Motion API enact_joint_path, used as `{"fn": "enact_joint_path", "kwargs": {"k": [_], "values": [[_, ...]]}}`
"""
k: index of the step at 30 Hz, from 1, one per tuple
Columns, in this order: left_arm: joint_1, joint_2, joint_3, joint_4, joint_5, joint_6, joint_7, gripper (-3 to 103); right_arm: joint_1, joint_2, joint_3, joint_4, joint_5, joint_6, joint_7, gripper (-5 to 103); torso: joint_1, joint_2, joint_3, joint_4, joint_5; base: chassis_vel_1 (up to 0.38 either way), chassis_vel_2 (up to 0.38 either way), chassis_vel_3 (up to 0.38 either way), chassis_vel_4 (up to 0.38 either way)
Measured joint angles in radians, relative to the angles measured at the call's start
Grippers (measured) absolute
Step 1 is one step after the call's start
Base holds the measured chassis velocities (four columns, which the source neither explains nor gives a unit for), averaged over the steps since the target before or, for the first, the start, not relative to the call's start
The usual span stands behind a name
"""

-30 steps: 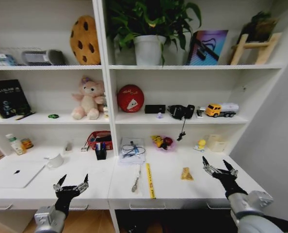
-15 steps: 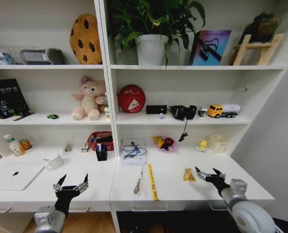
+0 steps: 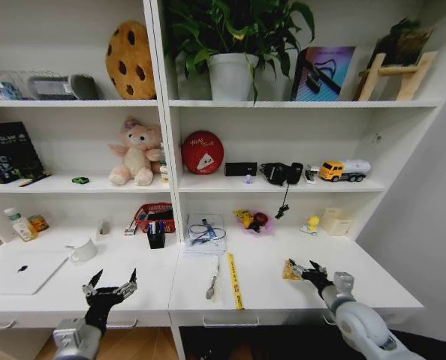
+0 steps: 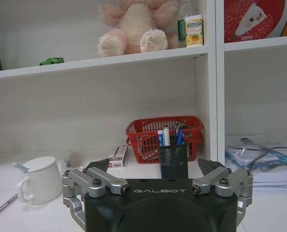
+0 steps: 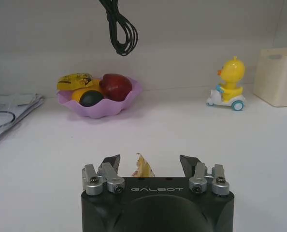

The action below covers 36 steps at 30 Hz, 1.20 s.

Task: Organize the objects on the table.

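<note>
right wrist view | "GALBOT" right gripper spread around yellow wrapper | left gripper spread

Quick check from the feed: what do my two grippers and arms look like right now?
Both grippers, left and right, are black, with pointed black fingertips on silver metal finger links fastened by dark screws. Each black palm housing carries pale "GALBOT" lettering, as on the left and right wrist views. The forearms behind them are rounded silver-grey shells.

Bright, even light; bowed wide-angle head-view edges.
</note>
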Motion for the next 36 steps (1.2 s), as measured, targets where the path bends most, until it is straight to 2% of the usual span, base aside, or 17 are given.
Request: {"fn": "enact_joint_path", "kwargs": {"k": [1,3,6,7,9,10,13,14,17,18,20,26,29,31,32,34,36], "values": [[0.0,0.0,0.0,0.0,0.0,0.0,0.0,100,0.0,0.0,0.0,0.0,0.0,0.0,0.0,79,0.0,0.0,0.0,0.0,0.0,0.0,0.0,0.0,0.0],[0.0,0.0,0.0,0.0,0.0,0.0,0.0,100,0.028,0.005,-0.019,-0.04,0.0,-0.001,0.0,62,0.0,0.0,0.0,0.0,0.0002,0.0,0.0,0.0,0.0],[0.0,0.0,0.0,0.0,0.0,0.0,0.0,100,0.042,0.006,-0.027,-0.059,0.0,-0.001,-0.009,56,0.0,0.0,0.0,0.0,0.0001,0.0,0.0,0.0,0.0],[0.0,0.0,0.0,0.0,0.0,0.0,0.0,100,0.043,0.006,-0.03,-0.061,0.0,-0.001,-0.013,45,0.0,0.0,0.0,0.0,0.0001,0.0,0.0,0.0,0.0],[0.0,0.0,0.0,0.0,0.0,0.0,0.0,100,0.043,0.006,-0.033,-0.061,0.0,-0.001,-0.016,45,0.0,0.0,0.0,-0.0001,0.0001,0.0,0.0,0.0,0.0],[0.0,0.0,0.0,0.0,0.0,0.0,0.0,100,0.043,0.006,-0.035,-0.061,0.0,0.0,-0.016,35,0.0,0.0,0.0,-0.0001,0.0001,0.0,0.0,0.0,0.0],[0.0,0.0,0.0,0.0,0.0,0.0,0.0,100,0.043,0.006,-0.039,-0.061,0.0,0.001,-0.016,35,0.0,0.0,0.0,-0.0001,0.0001,0.0,0.0,0.0,0.0],[0.0,0.0,0.0,0.0,0.0,0.0,0.0,100,0.045,0.006,-0.042,-0.062,-0.001,0.002,-0.016,24,0.0,0.0,0.0,-0.0001,0.0001,0.0,0.0,0.0,0.0],[0.0,0.0,0.0,0.0,0.0,0.0,0.0,100,0.046,0.005,-0.043,-0.062,0.0,0.004,-0.016,24,0.0,0.0,0.0,0.0,0.0001,0.0,0.0,0.0,0.0],[0.0,0.0,0.0,0.0,0.0,0.0,0.0,100,0.046,0.005,-0.042,-0.062,0.001,0.005,-0.016,7,0.0,0.0,0.0,0.0,0.0001,0.0,0.0,0.0,0.0],[0.0,0.0,0.0,0.0,0.0,0.0,0.0,100,0.046,0.004,-0.042,-0.062,0.001,0.005,-0.016,3,0.0,0.0,0.0,-0.0001,0.0001,0.0,0.0,0.0,0.0],[0.0,0.0,0.0,0.0,0.0,0.0,0.0,100,0.074,-0.006,-0.034,-0.036,0.008,0.014,-0.038,0,0.0,0.0,0.0,-0.0004,0.0,0.0,0.0,0.0,0.0],[0.0,0.0,0.0,0.0,0.0,0.0,0.0,100,0.174,-0.003,-0.069,-0.056,0.017,0.029,-0.062,0,0.0,0.0,0.0,-0.0005,-0.0001,0.0,0.0,0.0,0.0],[0.0,0.0,0.0,0.0,0.0,0.0,0.0,100,0.338,0.01,-0.161,-0.114,0.04,0.059,-0.078,0,0.0,0.0,0.0,0.0004,0.0002,0.0,0.0,0.0,0.0],[0.0,0.0,0.0,0.0,0.0,0.0,0.0,100,0.338,0.01,-0.161,-0.114,0.04,0.059,-0.078,0,0.0,0.0,0.0,0.0004,0.0002,0.0,0.0,0.0,0.0],[0.0,0.0,0.0,0.0,0.0,0.0,0.0,100,0.497,0.036,-0.268,-0.219,0.035,0.099,-0.111,0,0.0,0.0,0.0,0.0006,0.0,0.0,0.0,0.0,0.0],[0.0,0.0,0.0,0.0,0.0,0.0,0.0,100,0.537,0.046,-0.297,-0.252,0.04,0.101,-0.116,0,0.0,0.0,0.0,0.0006,0.0003,0.0,0.0,0.0,0.0]]}}
